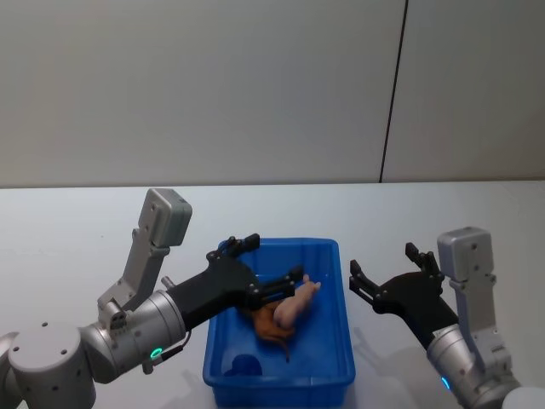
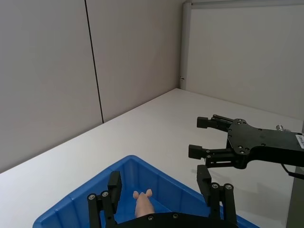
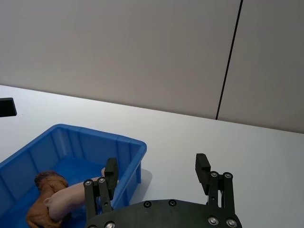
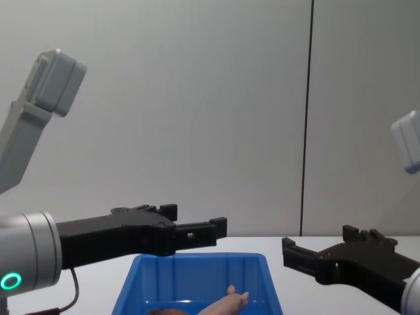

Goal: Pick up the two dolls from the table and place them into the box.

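Grippers came first in the scene: the left gripper (image 1: 266, 266), black and two-fingered, hung with its fingers spread over the far-left part of the rectangular bright blue plastic box (image 1: 339, 341), empty, with the pale pink pig-like doll (image 1: 297, 307) lying just below its fingertips. From the left wrist view, that gripper (image 2: 161, 183) was spread wide above the pink doll's (image 2: 143, 204) snout and the blue box's (image 2: 76, 206) rim. The right gripper (image 1: 381, 271) hovered beside the box's right wall, above the flat white table (image 1: 85, 230), its fingers also apart and holding nothing. Inside the box, the reddish-brown shaggy doll (image 1: 271, 326) lay on the floor, the pink doll resting across it and touching it. In the chest view, the left gripper stood above the box's (image 4: 197, 266) rim, the right one lower and beside the box.
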